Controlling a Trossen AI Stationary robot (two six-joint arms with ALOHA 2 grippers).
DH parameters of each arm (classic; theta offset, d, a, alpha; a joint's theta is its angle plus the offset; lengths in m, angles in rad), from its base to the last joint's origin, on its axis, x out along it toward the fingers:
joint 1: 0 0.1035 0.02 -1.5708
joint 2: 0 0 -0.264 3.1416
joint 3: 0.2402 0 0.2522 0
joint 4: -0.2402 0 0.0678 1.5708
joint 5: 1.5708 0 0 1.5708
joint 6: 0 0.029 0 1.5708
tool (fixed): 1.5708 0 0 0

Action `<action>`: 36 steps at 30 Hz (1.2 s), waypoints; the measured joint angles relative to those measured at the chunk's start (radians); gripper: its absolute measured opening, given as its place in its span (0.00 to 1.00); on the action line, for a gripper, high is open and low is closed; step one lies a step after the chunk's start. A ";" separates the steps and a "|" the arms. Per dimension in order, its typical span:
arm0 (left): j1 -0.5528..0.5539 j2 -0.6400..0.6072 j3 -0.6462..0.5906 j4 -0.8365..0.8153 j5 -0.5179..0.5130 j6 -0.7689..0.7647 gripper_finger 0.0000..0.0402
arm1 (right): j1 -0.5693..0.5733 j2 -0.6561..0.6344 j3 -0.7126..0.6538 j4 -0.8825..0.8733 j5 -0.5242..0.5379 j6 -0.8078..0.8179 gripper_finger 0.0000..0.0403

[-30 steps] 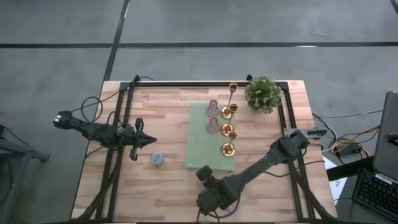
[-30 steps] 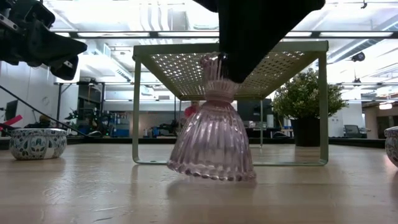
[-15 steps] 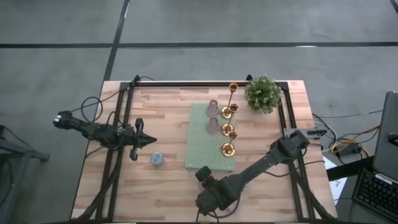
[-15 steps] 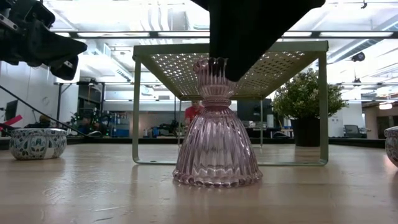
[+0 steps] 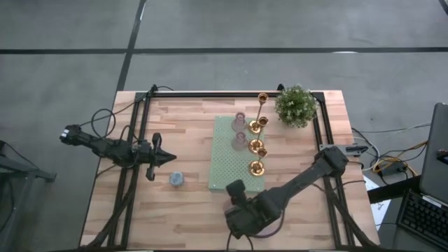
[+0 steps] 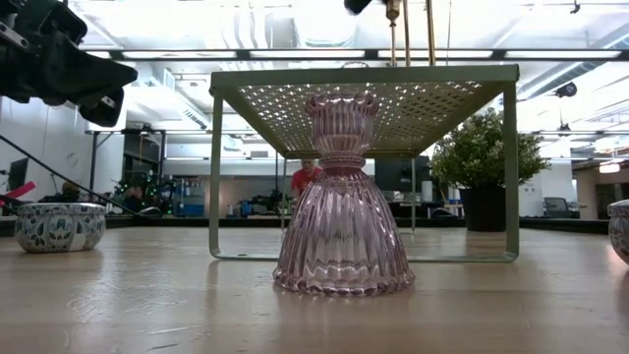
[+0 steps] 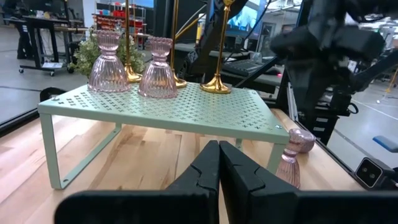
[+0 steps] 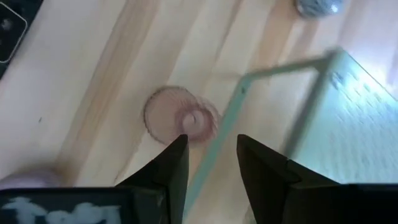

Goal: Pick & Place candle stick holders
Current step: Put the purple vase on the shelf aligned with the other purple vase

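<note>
My right gripper (image 8: 211,163) has its jaws parted and empty, now lifted above the pink glass holder (image 8: 180,116) it was clamped on a second ago. That holder was tilted off the wood then; now it stands upright on the table (image 5: 189,210), free, lower centre of the high view just below the pale green rack (image 5: 238,157). So I judge this placement done and the arm is pulling away; next pick still open.

Left gripper (image 7: 219,163) is clenched on nothing and unmoved, parked left of the rack.

View differences: low view shows the pink glass holder (image 6: 343,197) sitting flat on its base with nothing touching it, the gripper gone from above; the high view hides it under the right arm (image 5: 294,185). High view alone gives the layout: gold holders (image 5: 256,145) in a row along the rack's right side, two pink ones (image 5: 239,129) on its upper part, a blue-grey cup (image 5: 176,179) on the wood to its left, plant (image 5: 295,105) upper right. Left wrist view shows the placed holder (image 7: 292,158) beside the rack leg.
</note>
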 joint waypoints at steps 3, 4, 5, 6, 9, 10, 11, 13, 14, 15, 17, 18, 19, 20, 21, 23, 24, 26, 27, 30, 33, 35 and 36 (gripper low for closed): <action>0.000 0.000 0.000 -0.001 0.000 0.000 0.02 | 0.006 -0.046 -0.015 -0.033 -0.001 0.038 0.27; 0.000 0.000 0.000 -0.002 0.000 0.000 0.02 | 0.009 -0.062 -0.021 -0.038 -0.002 0.042 0.25; 0.000 0.000 0.000 -0.001 0.000 0.000 0.02 | 0.012 -0.078 -0.029 -0.040 -0.003 0.047 0.22; 0.000 0.000 0.000 -0.002 0.000 0.000 0.02 | 0.016 -0.096 -0.037 -0.039 -0.003 0.054 0.19; 0.000 0.001 0.000 -0.003 0.000 0.000 0.02 | 0.029 -0.161 -0.075 -0.034 -0.002 0.079 0.09; 0.000 0.001 0.000 -0.003 0.000 0.000 0.02 | 0.035 -0.188 -0.095 -0.029 0.000 0.090 0.05; 0.000 0.001 0.000 -0.003 0.000 0.000 0.02 | 0.039 -0.212 -0.119 -0.015 0.002 0.101 0.04; 0.000 0.001 0.000 -0.003 0.000 0.000 0.02 | 0.053 -0.268 -0.179 0.045 0.002 0.117 0.03; 0.000 0.001 0.000 -0.003 0.000 0.000 0.02 | 0.059 -0.293 -0.212 0.079 0.002 0.119 0.03; 0.000 0.001 0.000 -0.003 0.000 0.000 0.02 | 0.066 -0.322 -0.247 0.118 0.001 0.120 0.02; 0.000 0.002 0.000 -0.004 0.000 0.000 0.02 | 0.081 -0.382 -0.325 0.195 0.002 0.123 0.02; 0.000 0.002 0.000 -0.003 0.000 0.000 0.02 | 0.087 -0.414 -0.365 0.233 0.002 0.126 0.02; 0.000 0.002 0.000 -0.005 0.000 0.000 0.02 | 0.094 -0.444 -0.404 0.273 0.002 0.132 0.02; 0.000 0.002 0.000 -0.006 0.000 0.000 0.02 | 0.101 -0.475 -0.446 0.312 0.002 0.136 0.02; 0.000 0.003 0.000 -0.006 0.000 0.000 0.02 | 0.110 -0.503 -0.486 0.344 0.002 0.138 0.02; 0.000 0.003 0.000 -0.007 0.000 0.000 0.02 | 0.124 -0.564 -0.570 0.431 0.002 0.139 0.02; 0.000 0.003 0.000 -0.007 0.000 0.000 0.02 | 0.131 -0.591 -0.611 0.478 0.003 0.136 0.02; 0.000 0.003 0.000 -0.007 0.000 0.000 0.02 | 0.142 -0.655 -0.693 0.561 0.004 0.132 0.02; 0.000 0.003 0.000 -0.007 0.000 0.000 0.02 | 0.148 -0.685 -0.735 0.600 0.008 0.131 0.02; 0.000 0.003 0.000 -0.007 0.000 0.000 0.02 | 0.156 -0.777 -0.861 0.697 0.026 0.131 0.02; 0.000 0.003 0.000 -0.007 0.000 0.000 0.02 | 0.155 -0.867 -0.982 0.784 0.025 0.131 0.02; 0.000 0.004 0.000 0.006 0.000 0.006 0.02 | 0.155 -0.928 -1.057 0.843 0.028 0.129 0.02; 0.000 0.004 0.000 0.027 0.000 0.013 0.02 | 0.155 -0.955 -1.095 0.872 0.028 0.127 0.02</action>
